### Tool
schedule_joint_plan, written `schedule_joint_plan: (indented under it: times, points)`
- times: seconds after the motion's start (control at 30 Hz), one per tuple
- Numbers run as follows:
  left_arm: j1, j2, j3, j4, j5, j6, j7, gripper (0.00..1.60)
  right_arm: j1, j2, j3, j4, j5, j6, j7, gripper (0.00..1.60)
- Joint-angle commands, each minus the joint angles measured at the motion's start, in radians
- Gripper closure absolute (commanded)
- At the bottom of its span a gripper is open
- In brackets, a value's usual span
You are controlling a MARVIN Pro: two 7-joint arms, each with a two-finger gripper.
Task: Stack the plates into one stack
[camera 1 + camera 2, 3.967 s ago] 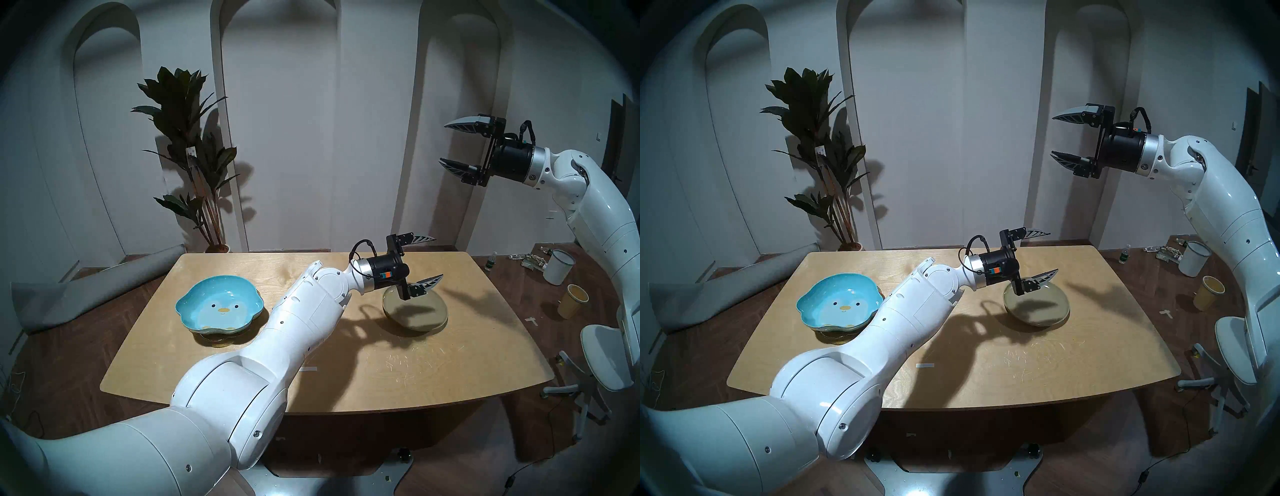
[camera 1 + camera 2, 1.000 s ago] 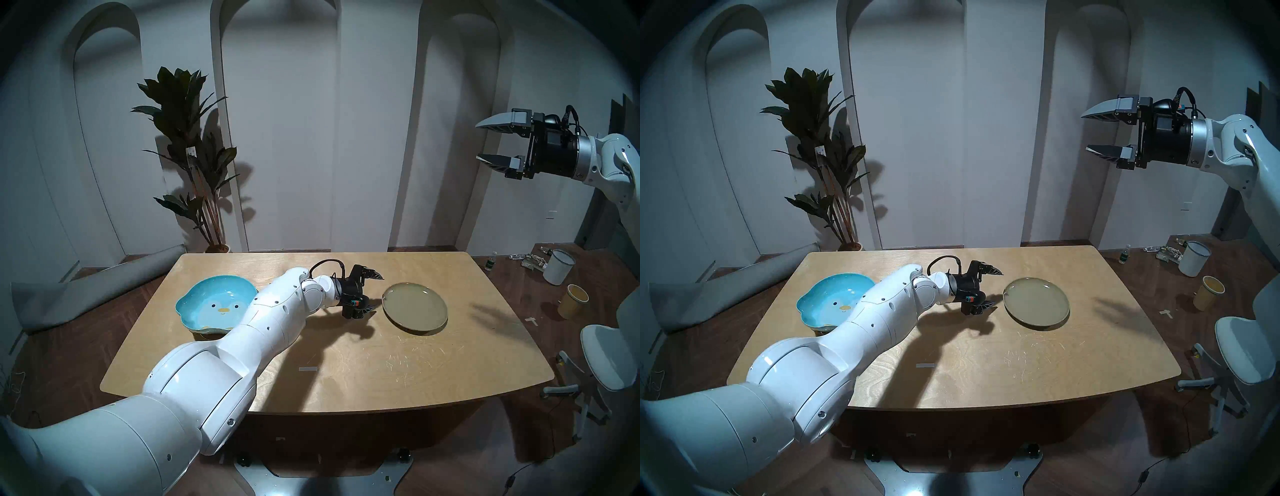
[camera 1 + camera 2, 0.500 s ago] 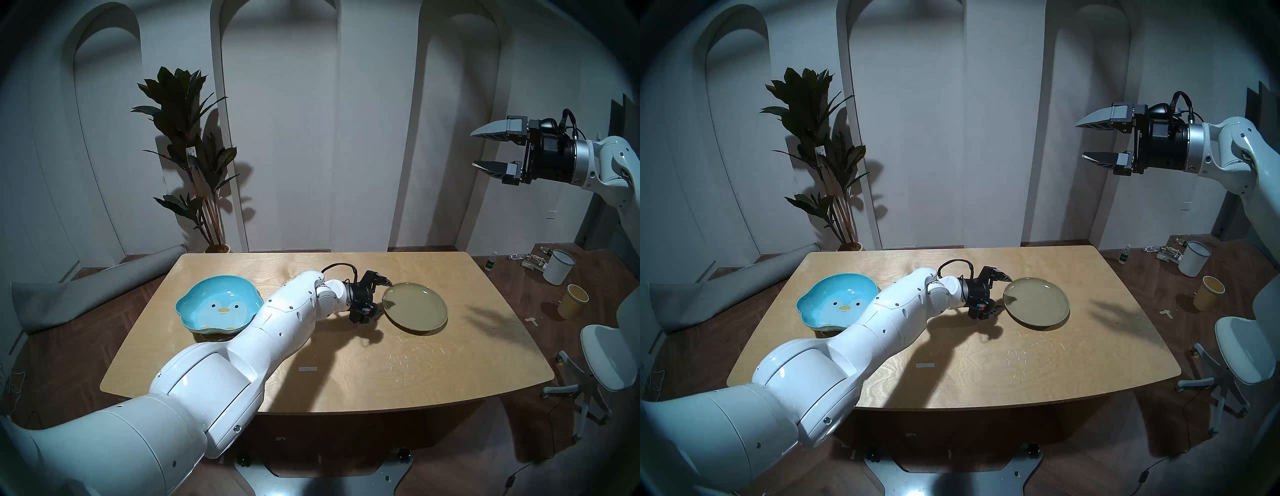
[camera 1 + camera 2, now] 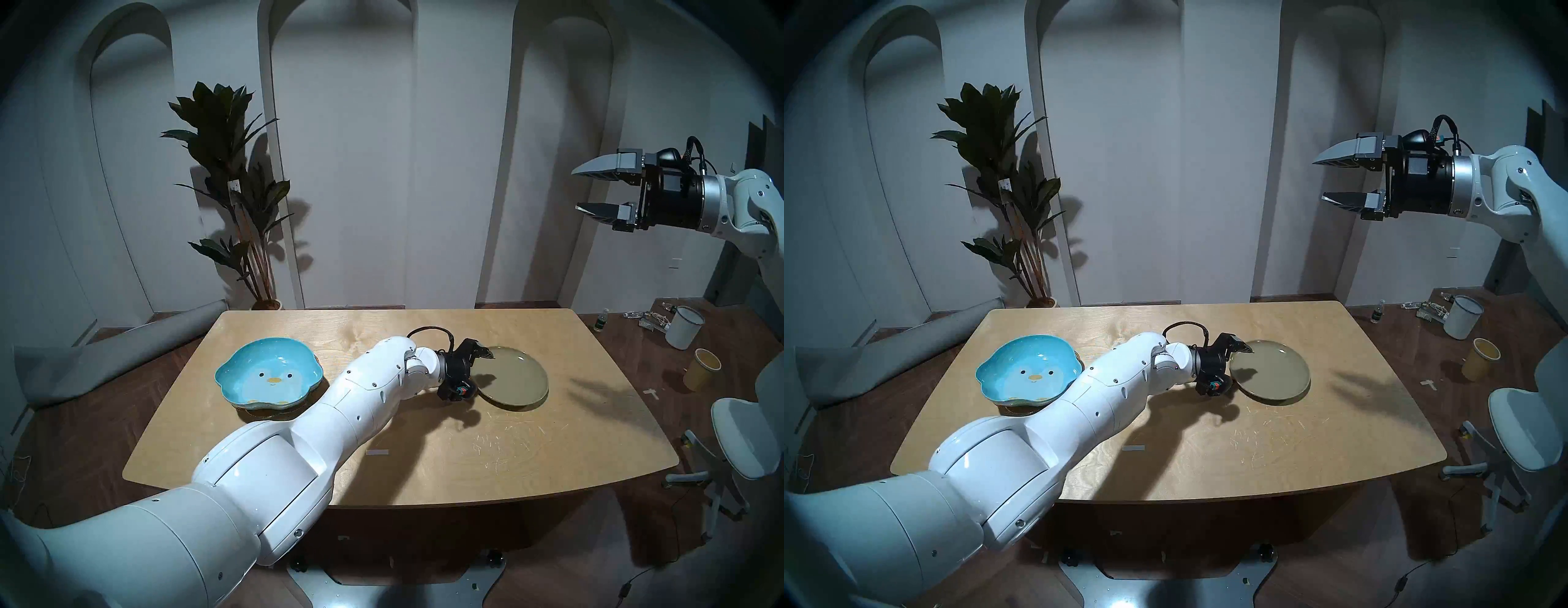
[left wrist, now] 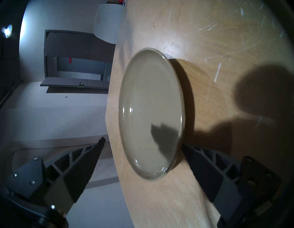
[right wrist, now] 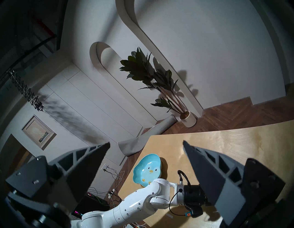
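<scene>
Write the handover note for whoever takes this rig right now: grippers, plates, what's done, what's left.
Left gripper: open, low at the near-left rim of the olive plate, one finger above the rim and the other by its edge at table level; no grip yet.
Right gripper: open, empty, raised high off to the right.
Blue penguin plate: on the table's left side, sitting on the amber plate.
Done: two plates stacked.
Left: close on the olive plate, carry it over, set it on the blue one.
</scene>
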Motion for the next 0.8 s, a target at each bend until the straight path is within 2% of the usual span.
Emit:
schedule_joint_plan:
  times: [0.0, 0.47, 0.53, 0.57, 0.6, 0.63, 0.67, 0.7, 0.73, 0.77]
  points:
    - [-0.018, -0.022, 0.025, -0.010, 0.032, 0.013, 0.032, 0.00, -0.004, 0.023, 0.010, -0.017, -0.004, -0.022, 0.019, 0.00]
    - [-0.016, -0.037, 0.094, -0.009, 0.106, 0.053, 0.080, 0.00, -0.026, 0.043, 0.000, -0.053, -0.025, -0.054, 0.038, 0.00]
    - [-0.016, -0.039, 0.109, -0.009, 0.121, 0.062, 0.091, 0.19, -0.029, 0.045, -0.001, -0.060, -0.029, -0.062, 0.042, 0.00]
    - [-0.016, -0.039, 0.109, -0.009, 0.121, 0.062, 0.091, 0.19, -0.029, 0.045, -0.001, -0.060, -0.029, -0.062, 0.042, 0.00]
    - [-0.016, -0.041, 0.121, -0.008, 0.135, 0.069, 0.097, 0.62, -0.033, 0.046, -0.001, -0.067, -0.033, -0.068, 0.046, 0.00]
    - [-0.015, -0.042, 0.128, -0.007, 0.141, 0.072, 0.101, 0.94, -0.034, 0.047, -0.002, -0.069, -0.034, -0.071, 0.048, 0.00]
    - [-0.015, -0.042, 0.128, -0.007, 0.141, 0.072, 0.101, 0.94, -0.034, 0.047, -0.002, -0.069, -0.034, -0.071, 0.048, 0.00]
    - [-0.015, -0.043, 0.133, -0.006, 0.147, 0.074, 0.102, 1.05, -0.035, 0.047, -0.002, -0.071, -0.036, -0.073, 0.049, 0.00]
    - [-0.014, -0.043, 0.140, -0.005, 0.152, 0.077, 0.105, 1.42, -0.036, 0.048, -0.002, -0.074, -0.037, -0.076, 0.050, 0.00]
    - [-0.013, -0.044, 0.146, -0.004, 0.158, 0.080, 0.108, 1.60, -0.038, 0.048, -0.003, -0.077, -0.039, -0.079, 0.052, 0.00]
